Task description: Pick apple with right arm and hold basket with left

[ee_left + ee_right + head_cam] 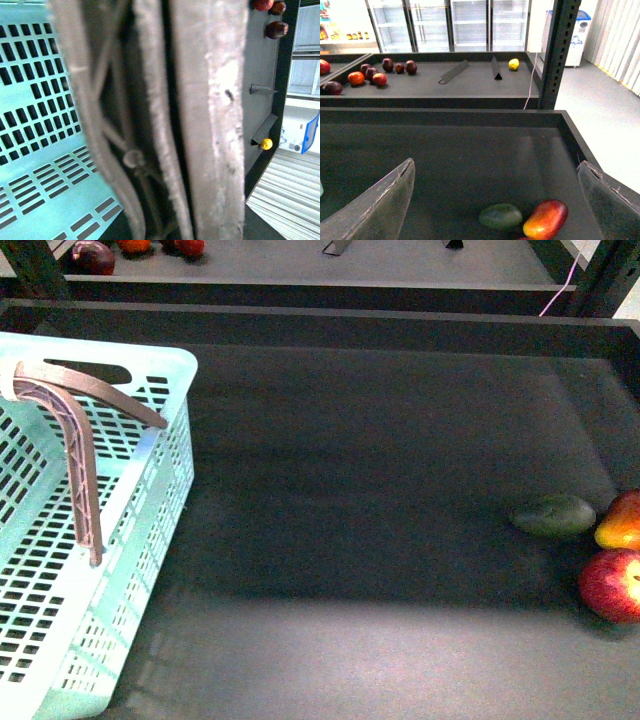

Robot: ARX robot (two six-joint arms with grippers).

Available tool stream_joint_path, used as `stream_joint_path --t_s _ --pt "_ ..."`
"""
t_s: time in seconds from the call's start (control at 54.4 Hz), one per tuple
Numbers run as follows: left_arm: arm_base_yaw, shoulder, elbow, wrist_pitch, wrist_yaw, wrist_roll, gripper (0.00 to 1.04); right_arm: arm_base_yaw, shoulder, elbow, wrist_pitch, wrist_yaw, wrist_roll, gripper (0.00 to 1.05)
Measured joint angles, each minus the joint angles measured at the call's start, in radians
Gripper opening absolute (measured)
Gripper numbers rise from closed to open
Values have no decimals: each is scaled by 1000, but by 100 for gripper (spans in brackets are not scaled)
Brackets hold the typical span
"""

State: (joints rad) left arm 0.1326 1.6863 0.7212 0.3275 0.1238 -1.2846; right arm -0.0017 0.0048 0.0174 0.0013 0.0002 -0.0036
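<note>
**Clerk:** As the front camera records it, where does the apple lie?

**Inspector:** The apple (612,585) is at the far right of the dark tray (380,470). It sits just beside a red-yellow fruit (622,522) and near a green oval fruit (555,515). The basket (165,470) is at the far left, well apart from the apple. A brown handle (80,450) leans over its opening.

**Clerk:** Left wrist camera?

**Inspector:** Very close and blurred. The turquoise slotted wall of the basket shows to one side, and pale ribbed bands fill the middle. I cannot separate the left gripper from the handle, so I cannot tell whether it is clamped.

**Clerk:** Right wrist camera?

**Inspector:** The right gripper (496,164) is over the tray with its fingers spread wide and nothing between them. The green oval fruit and the red-yellow fruit lie side by side ahead of it.
</note>
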Motion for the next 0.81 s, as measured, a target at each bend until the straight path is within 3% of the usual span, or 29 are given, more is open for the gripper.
stream_joint_path --t_s 0.368,0.533,0.809 --pt "-66 -145 -2 -146 -8 62 17 0 0 0 0 0 0 96" --pt "-158 -230 22 -232 -27 65 17 0 0 0 0 0 0 96" --pt "-386 -268 126 -283 -76 37 17 0 0 0 0 0 0 96"
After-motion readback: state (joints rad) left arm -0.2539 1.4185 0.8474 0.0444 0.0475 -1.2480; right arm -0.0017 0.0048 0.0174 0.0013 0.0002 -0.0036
